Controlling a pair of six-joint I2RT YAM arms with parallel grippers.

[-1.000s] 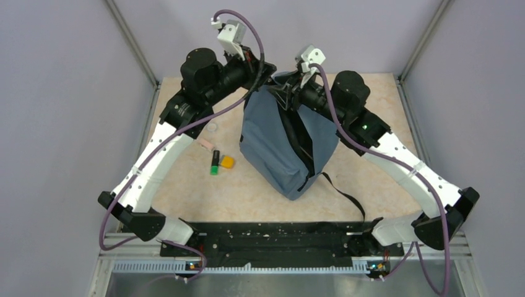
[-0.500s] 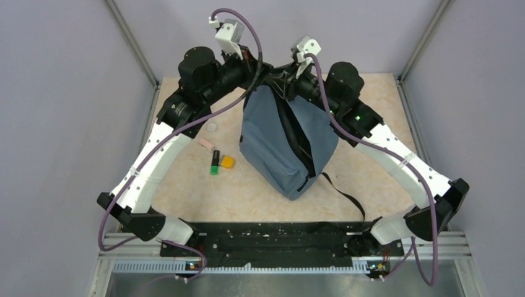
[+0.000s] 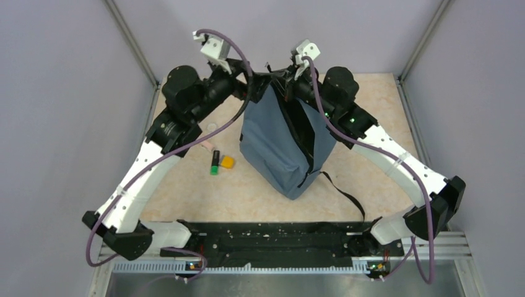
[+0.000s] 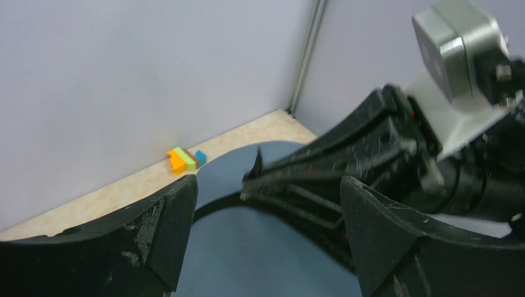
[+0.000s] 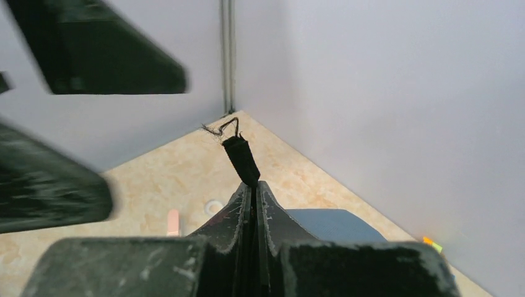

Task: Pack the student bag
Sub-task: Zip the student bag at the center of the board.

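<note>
1 student bag runs lengthwise from the table's far edge toward its near edge, top raised. Right gripper is clamped on its black pull tab; left gripper is spread apart. Contents are hidden.

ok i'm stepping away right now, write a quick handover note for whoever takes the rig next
Left claw: open, empty, over the top of the student bag.
Right claw: shut on a black pull tab at the bag's top.
Bag stands upright mid-table. To its left lie a green marker, an orange piece, a pink piece and a white ring. Coloured blocks sit by the back wall.
Done: tab gripped. Whether the bag is unzipped cannot be told.
Left: open the bag, load the loose items, close it.
</note>
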